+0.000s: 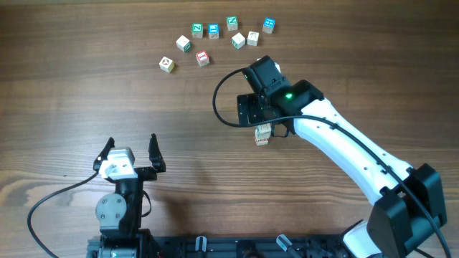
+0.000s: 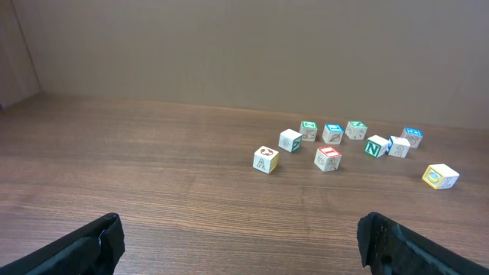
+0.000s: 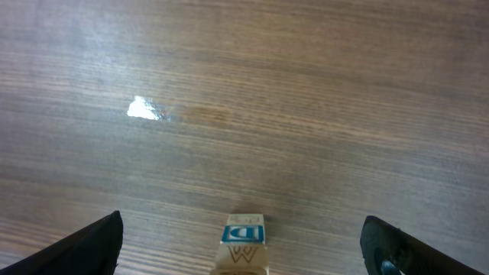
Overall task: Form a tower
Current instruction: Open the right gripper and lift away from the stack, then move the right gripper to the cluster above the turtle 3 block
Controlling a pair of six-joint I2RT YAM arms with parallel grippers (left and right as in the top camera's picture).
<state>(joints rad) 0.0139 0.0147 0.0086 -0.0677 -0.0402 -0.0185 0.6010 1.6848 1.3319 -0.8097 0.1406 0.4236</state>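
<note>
The tower [image 1: 263, 135] is a narrow stack of pale wooden cubes standing mid-table, partly hidden under the right arm's wrist. In the right wrist view the tower [image 3: 244, 243] rises at the bottom centre, showing a blue D face above a brown W face. My right gripper [image 1: 262, 123] hangs over it, open, and in its own view the right gripper [image 3: 241, 233] has its fingers [image 3: 95, 243] wide apart on either side of the stack, not touching it. My left gripper [image 1: 131, 152] rests open near the front left, holding nothing.
Several loose letter cubes [image 1: 214, 31] with green, blue and red faces lie scattered at the far side; the nearest are a red-topped cube [image 1: 202, 58] and a yellow-printed one [image 1: 166, 64]. The left wrist view shows the same cubes [image 2: 327, 158] well ahead of the left gripper [image 2: 241, 238].
</note>
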